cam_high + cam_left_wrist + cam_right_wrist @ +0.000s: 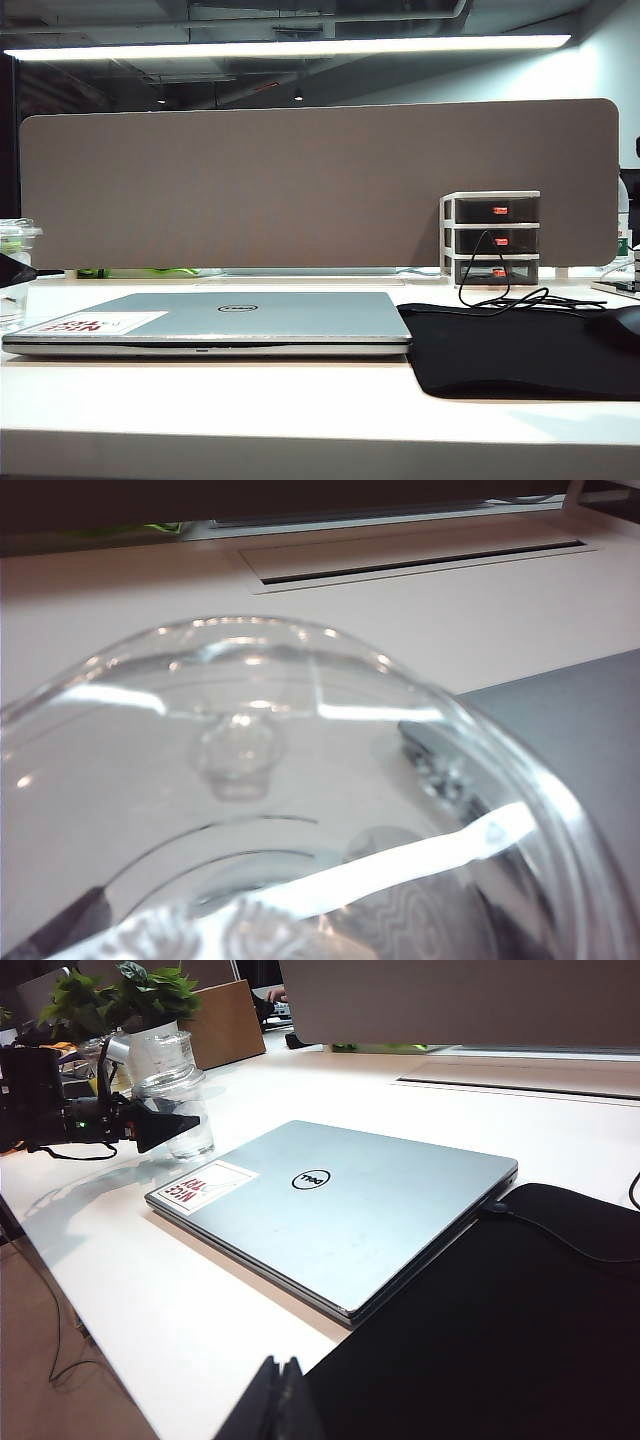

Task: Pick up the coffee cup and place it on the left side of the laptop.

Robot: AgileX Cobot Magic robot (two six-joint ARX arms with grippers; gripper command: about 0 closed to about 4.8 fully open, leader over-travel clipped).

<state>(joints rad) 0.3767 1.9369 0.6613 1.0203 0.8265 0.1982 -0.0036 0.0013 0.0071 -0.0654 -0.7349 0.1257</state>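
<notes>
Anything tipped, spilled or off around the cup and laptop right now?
Nothing stands out. The coffee cup stands upright on the table left of the closed laptop, no spill visible. The left hand is open at the cup; the right hand looks shut, well clear.

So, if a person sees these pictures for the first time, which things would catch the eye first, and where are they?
First, the closed silver laptop lying flat in the middle of the white table, with a black mouse pad touching its right side. Next, the clear coffee cup standing on the table just beyond the laptop's left end, with the left end effector open around it. The right end effector is near the mouse pad, shut.
</notes>
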